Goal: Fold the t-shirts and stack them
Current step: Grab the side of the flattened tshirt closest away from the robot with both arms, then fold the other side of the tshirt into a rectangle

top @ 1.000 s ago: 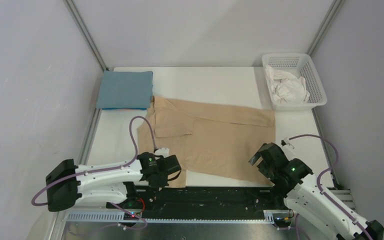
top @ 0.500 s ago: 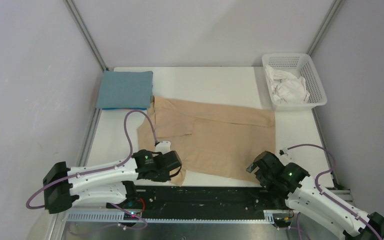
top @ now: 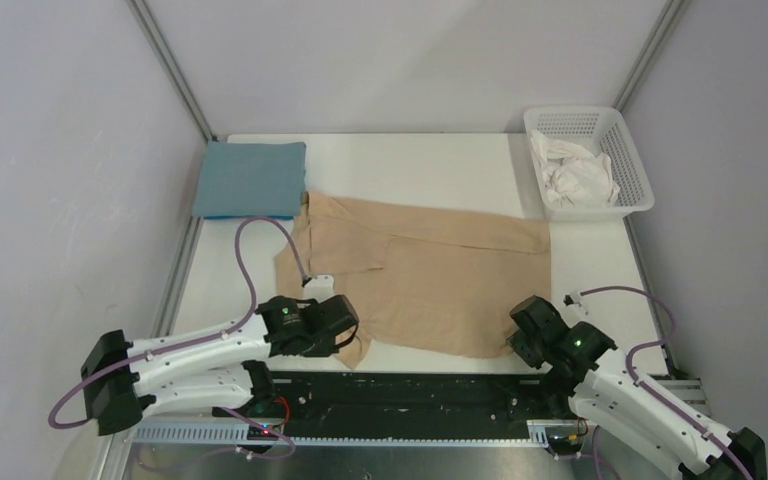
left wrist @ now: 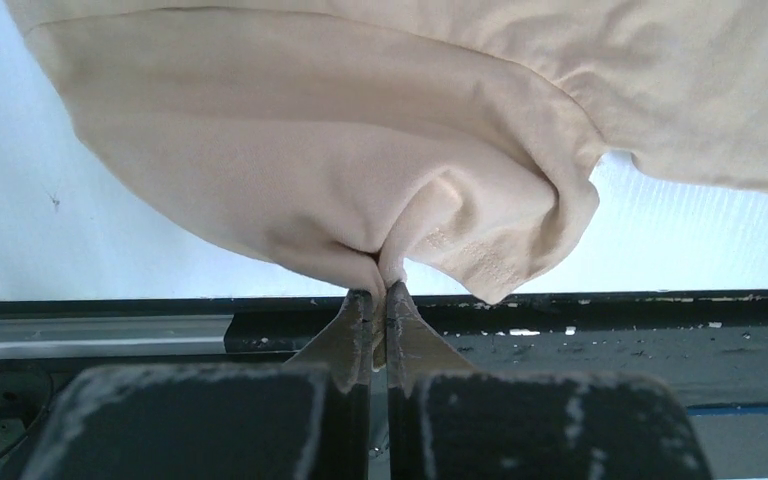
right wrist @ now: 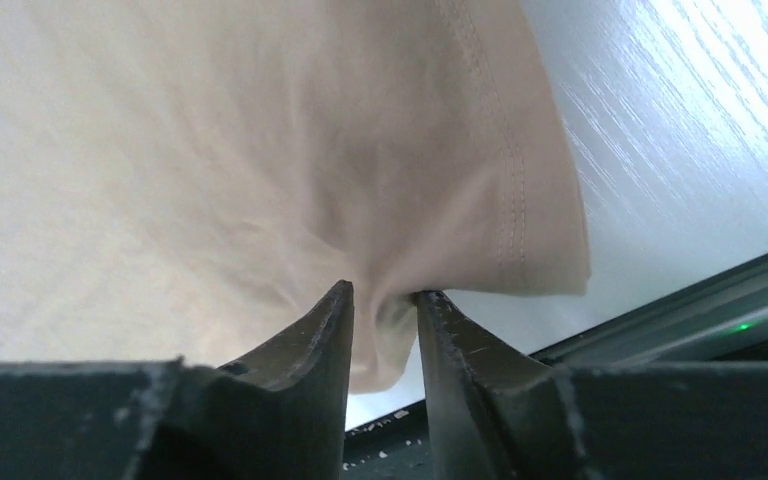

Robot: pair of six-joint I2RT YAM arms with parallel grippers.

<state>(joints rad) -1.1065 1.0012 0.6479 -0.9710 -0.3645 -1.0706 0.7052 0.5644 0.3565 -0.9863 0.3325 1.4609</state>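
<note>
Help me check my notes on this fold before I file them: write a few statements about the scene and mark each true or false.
1. The left gripper is closed on the near edge of the tan t-shirt. True.
2. The teal t-shirt lies unfolded in the middle of the table. False: it lies folded at the far left corner.
3. The white basket is empty. False: crumpled white cloth lies in it.
4. The right gripper has tan cloth bunched between its fingers. True.
5. The tan t-shirt is stacked on the teal one. False: it lies spread out on the table beside it.
</note>
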